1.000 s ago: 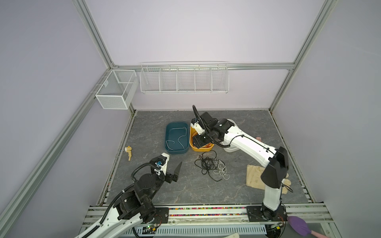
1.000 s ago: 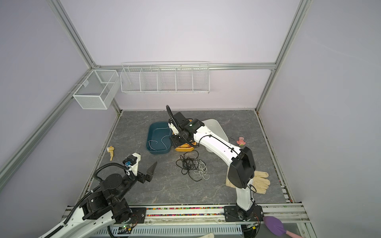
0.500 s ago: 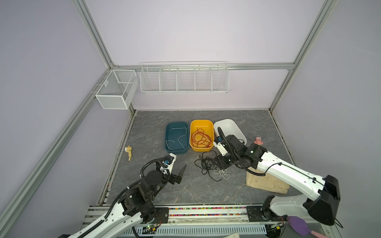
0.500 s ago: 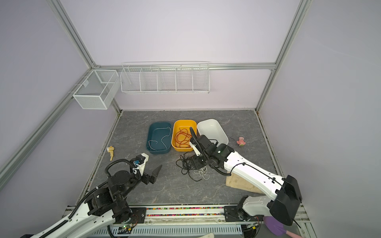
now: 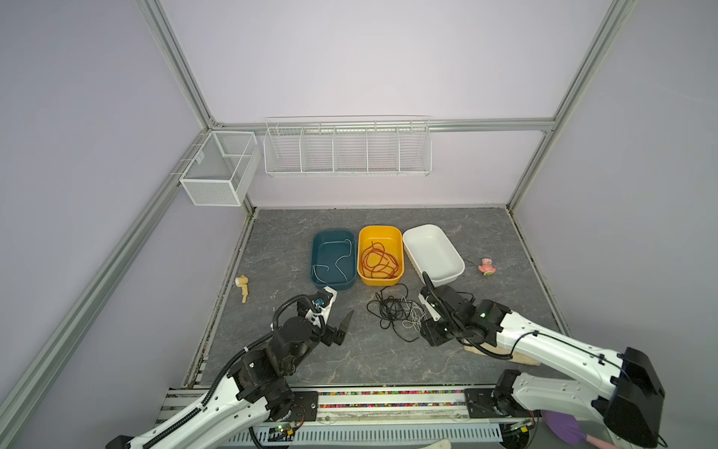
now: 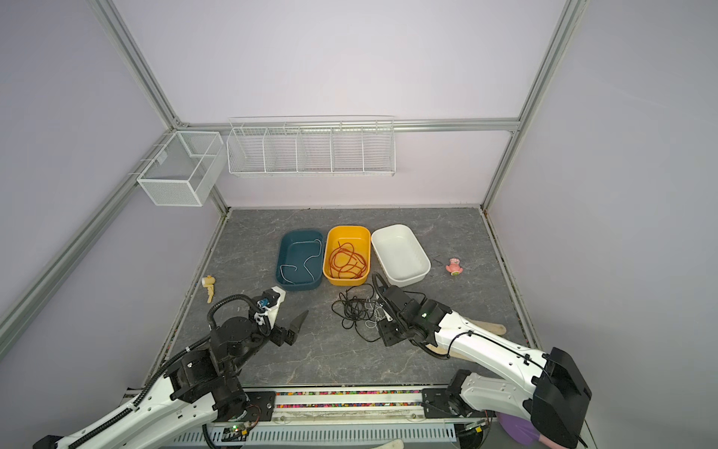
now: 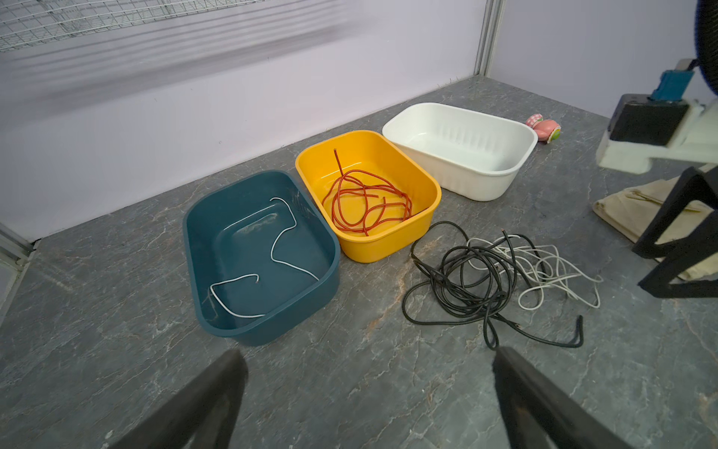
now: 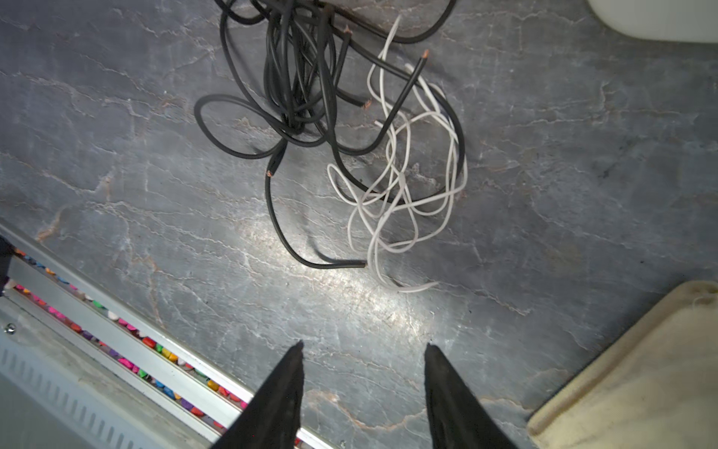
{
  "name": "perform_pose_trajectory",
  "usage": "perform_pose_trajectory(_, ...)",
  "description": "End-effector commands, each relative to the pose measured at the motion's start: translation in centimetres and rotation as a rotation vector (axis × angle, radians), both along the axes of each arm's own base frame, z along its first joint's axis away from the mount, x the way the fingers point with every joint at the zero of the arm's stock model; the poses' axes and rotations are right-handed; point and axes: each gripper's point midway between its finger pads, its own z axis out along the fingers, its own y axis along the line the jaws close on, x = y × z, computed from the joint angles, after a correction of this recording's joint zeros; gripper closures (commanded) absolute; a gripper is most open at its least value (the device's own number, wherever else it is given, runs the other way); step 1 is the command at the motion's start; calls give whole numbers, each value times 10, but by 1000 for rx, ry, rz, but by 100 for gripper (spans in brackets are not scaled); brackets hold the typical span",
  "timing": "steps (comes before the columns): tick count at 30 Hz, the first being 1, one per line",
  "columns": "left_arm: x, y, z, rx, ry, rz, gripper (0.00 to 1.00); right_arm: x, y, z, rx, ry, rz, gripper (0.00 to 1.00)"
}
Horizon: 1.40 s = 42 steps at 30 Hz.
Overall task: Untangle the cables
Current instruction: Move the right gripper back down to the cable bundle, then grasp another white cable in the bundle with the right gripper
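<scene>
Tubs: three in a row, teal [image 7: 272, 330], yellow [image 7: 388, 248], white [image 7: 485, 186].
Cables: we count one white strand [image 7: 271, 248] in teal and one red-orange coil [image 5: 379, 260] in yellow. A black-and-white tangle [image 5: 394, 311] lies on the table [image 5: 291, 241] at yellow's 6 o'clock; we cannot count its strands.
Left gripper [image 7: 367, 352]: jaws wide apart, empty, at the tangle's 8 o'clock.
Right gripper [image 8: 364, 345]: jaws apart, empty, at its 4 o'clock, with the cloth [image 8: 641, 369] beside it.
Strays: one pink toy [image 5: 486, 266], one yellow toy [image 5: 243, 283].
Room: bare table toward the front rail [image 8: 97, 322].
</scene>
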Motion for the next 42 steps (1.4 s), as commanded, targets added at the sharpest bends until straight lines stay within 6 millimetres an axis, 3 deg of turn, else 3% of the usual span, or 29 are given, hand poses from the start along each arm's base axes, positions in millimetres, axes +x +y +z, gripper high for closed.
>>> perform_pose_trajectory(1, 2, 1, 13, -20, -12, 12, 1, 5, 4, -4, 14, -17, -25, 50)
perform_pose_trajectory(14, 3, 2, 12, -14, -9, 22, 1, 15, 6, -29, -67, -16, -12, 59)
perform_pose_trajectory(26, 3, 1, 12, -12, -8, 19, 1, 21, 7, -47, -126, -4, -12, 76)
perform_pose_trajectory(34, 3, 1, 12, -16, -8, 20, 1, 22, 7, -42, -119, -9, -12, 93)
perform_pose_trajectory(42, 3, 2, 12, -13, -6, 22, 1, 19, 3, -25, -97, -36, -5, 93)
